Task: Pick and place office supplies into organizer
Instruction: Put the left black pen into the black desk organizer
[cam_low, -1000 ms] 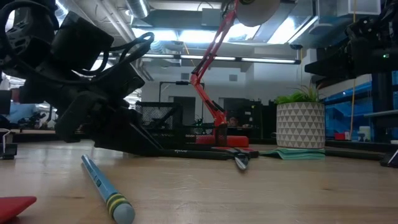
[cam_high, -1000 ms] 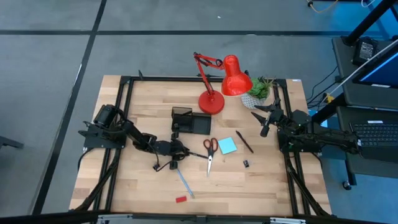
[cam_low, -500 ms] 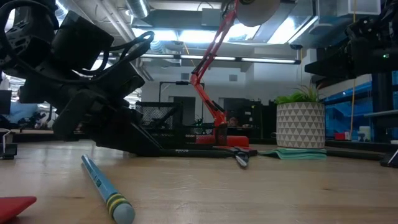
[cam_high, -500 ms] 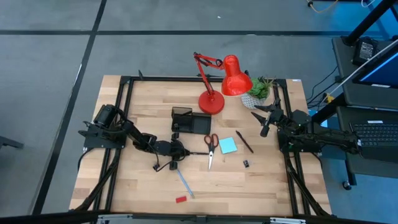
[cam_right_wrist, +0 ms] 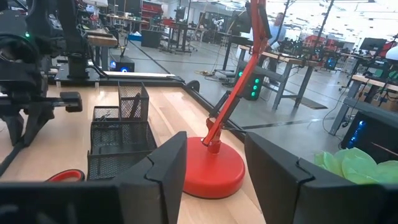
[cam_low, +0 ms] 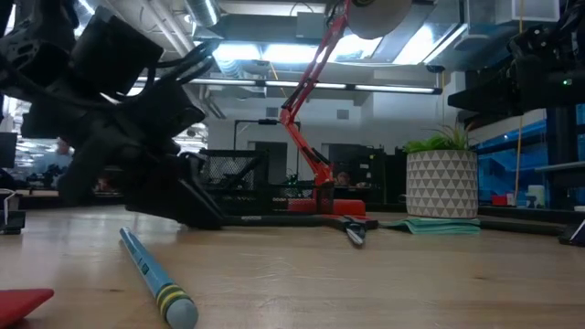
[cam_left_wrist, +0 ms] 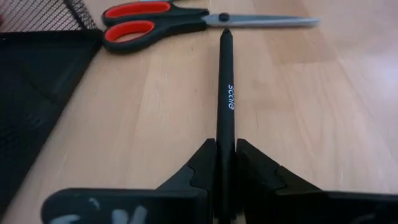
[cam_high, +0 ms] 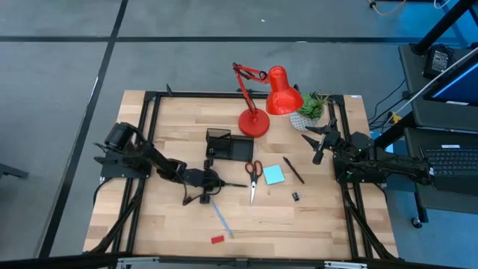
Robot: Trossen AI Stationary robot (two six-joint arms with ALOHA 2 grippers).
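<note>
My left gripper [cam_high: 212,181] [cam_left_wrist: 225,163] sits low over the table's middle, just near of the black mesh organizer [cam_high: 230,146] [cam_left_wrist: 31,81], shut on a black pen [cam_high: 233,184]. The pen's tip [cam_left_wrist: 225,32] lies close to the pivot of the red-handled scissors [cam_high: 252,179] [cam_left_wrist: 163,18], which lie flat. A cyan sticky pad [cam_high: 273,175], another black pen [cam_high: 293,170], a tiny black clip [cam_high: 296,196], a light-blue pen [cam_high: 221,217] [cam_low: 155,279] and a red block [cam_high: 217,240] lie loose on the table. My right gripper [cam_high: 317,144] [cam_right_wrist: 214,180] waits open at the right side. My left gripper pinches the black pen's rear part [cam_left_wrist: 225,149] between its two fingers. The fingers come in low from the table's left and lie along the pen. The pen [cam_low: 283,220] points level toward the right, down at the tabletop; whether it rests on the wood I cannot tell.
A red desk lamp [cam_high: 254,122] [cam_right_wrist: 211,168] and a potted plant [cam_high: 312,110] [cam_low: 442,178] stand at the far edge. Black frame rails run along the table's left and right sides. Bare wood lies near of the scissors and around the red block.
The scissors have slid a little toward the far edge, toward the organizer. In the last half second my left arm has lifted slightly, still shut on the pen.
</note>
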